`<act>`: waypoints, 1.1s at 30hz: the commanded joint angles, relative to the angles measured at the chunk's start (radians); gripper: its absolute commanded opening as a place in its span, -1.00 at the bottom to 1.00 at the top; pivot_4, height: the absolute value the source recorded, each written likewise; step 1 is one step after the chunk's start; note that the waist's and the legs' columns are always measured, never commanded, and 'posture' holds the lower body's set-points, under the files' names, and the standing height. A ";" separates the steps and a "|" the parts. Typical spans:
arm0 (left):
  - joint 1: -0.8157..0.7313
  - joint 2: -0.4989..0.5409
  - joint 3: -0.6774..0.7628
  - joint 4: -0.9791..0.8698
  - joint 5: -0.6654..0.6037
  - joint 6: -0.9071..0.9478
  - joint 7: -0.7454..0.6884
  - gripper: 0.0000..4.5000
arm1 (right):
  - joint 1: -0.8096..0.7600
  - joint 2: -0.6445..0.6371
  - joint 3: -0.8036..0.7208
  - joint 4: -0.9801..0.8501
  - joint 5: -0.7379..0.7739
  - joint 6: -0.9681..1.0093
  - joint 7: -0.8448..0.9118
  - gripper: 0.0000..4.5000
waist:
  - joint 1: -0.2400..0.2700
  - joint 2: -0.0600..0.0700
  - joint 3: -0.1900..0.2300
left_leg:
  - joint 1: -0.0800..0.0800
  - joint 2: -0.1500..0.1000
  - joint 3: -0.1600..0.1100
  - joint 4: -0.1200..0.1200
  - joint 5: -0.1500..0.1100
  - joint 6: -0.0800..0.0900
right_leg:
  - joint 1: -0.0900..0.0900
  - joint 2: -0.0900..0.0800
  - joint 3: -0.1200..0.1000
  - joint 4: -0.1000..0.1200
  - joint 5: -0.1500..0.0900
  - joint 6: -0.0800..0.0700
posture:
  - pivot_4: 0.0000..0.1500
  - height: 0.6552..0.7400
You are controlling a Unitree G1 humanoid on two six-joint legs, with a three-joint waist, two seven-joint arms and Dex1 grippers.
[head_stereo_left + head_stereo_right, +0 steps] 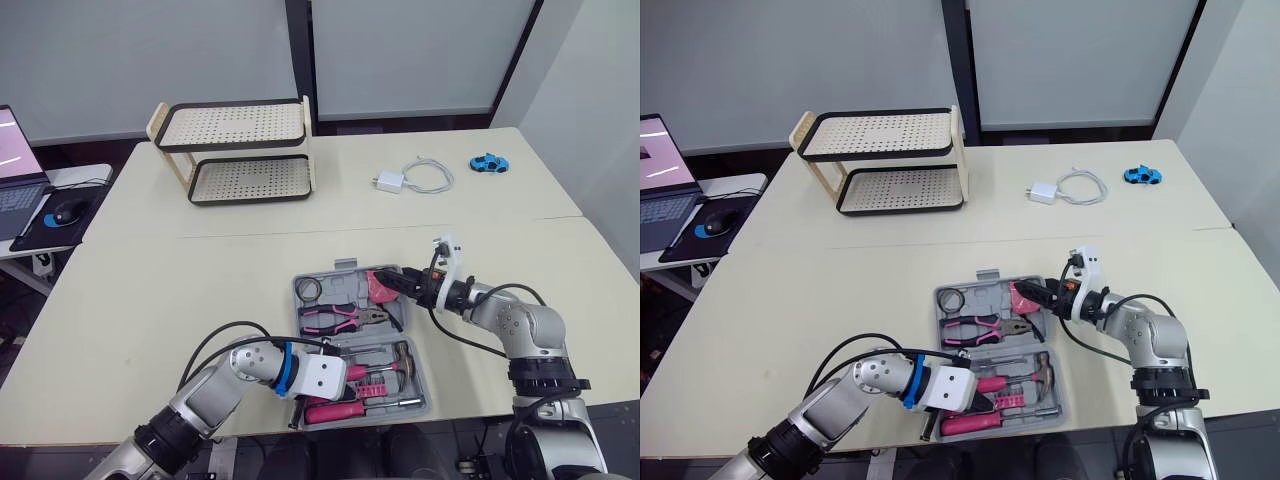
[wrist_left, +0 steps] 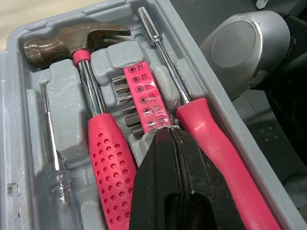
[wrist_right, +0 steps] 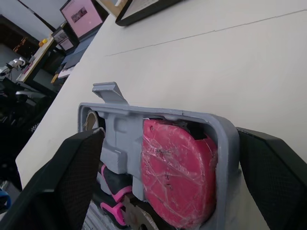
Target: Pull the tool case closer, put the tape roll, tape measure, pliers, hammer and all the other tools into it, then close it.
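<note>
On a cream table (image 1: 150, 300), close to its near edge, an open grey plastic tool case (image 3: 226, 143) lies flat with both halves up. In the far half, a dark tape roll (image 1: 311, 290) sits in the left corner, pink-handled pliers (image 1: 335, 318) lie across the middle and a round pink tape measure (image 3: 175, 172) fills the right corner. The near half holds a steel hammer with a dimpled pink grip (image 2: 106, 163), a pink strip of screwdriver bits (image 2: 141, 91), a long pink-handled driver (image 2: 211, 143) and a clear-handled screwdriver (image 2: 55, 182), each in its moulded slot.

The left gripper (image 2: 168, 134) hangs over the near half, its black fingers pressed together with the tips at the end of the bit strip, between the hammer grip and the pink-handled driver. The right gripper (image 3: 169, 130) is at the far right corner of the case, its fingers spread wide on either side of the corner and the tape measure.

Farther back stand a two-tier perforated cream rack (image 1: 240, 150), a white charger with coiled cable (image 1: 390, 182) and a small blue toy car (image 1: 488, 162).
</note>
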 commanded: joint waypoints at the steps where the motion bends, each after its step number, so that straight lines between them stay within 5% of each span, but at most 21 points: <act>1: 0.032 0.041 -0.024 0.065 0.059 0.033 -0.006 -1.00 | -0.002 0.003 0.041 -0.076 0.027 -0.043 0.053 0.99 | 0.000 0.000 0.000 | 0.000 0.000 0.000 0.000 0.000 0.000 | 0.000 0.000 0.000 0.000 0.000 0.000 | 1.00 1.00; 13: 0.037 0.032 0.004 0.042 0.037 0.042 0.011 -1.00 | 0.067 -0.115 0.137 -0.221 -0.003 -0.118 0.114 0.99 | 0.002 0.000 0.000 | 0.000 0.000 0.000 0.000 0.000 0.000 | 0.000 0.000 0.000 -0.001 0.000 0.000 | 1.00 1.00; 20: 0.051 0.053 0.114 -0.062 -0.105 0.117 -0.017 -1.00 | 0.115 -0.180 0.179 -0.317 -0.006 -0.158 0.132 0.99 | 0.003 0.000 0.001 | -0.001 0.000 0.000 0.000 0.000 0.000 | 0.000 0.000 0.000 -0.001 0.000 0.000 | 1.00 1.00; 26: 0.104 0.224 0.263 -0.178 -0.295 0.250 -0.143 -1.00 | 0.166 -0.255 0.186 -0.438 -0.011 -0.183 0.152 0.99 | 0.004 0.000 0.002 | -0.005 0.000 -0.001 0.000 0.000 0.000 | -0.004 0.000 -0.001 -0.001 0.000 0.000 | 1.00 1.00; 33: 0.157 0.328 0.369 -0.086 -0.310 0.252 -0.147 -1.00 | 0.278 -0.432 0.196 -0.635 -0.040 -0.255 0.235 0.99 | 0.018 -0.002 0.005 | -0.006 -0.001 -0.001 0.000 0.000 0.000 | -0.003 -0.001 -0.001 -0.004 0.000 0.000 | 1.00 1.00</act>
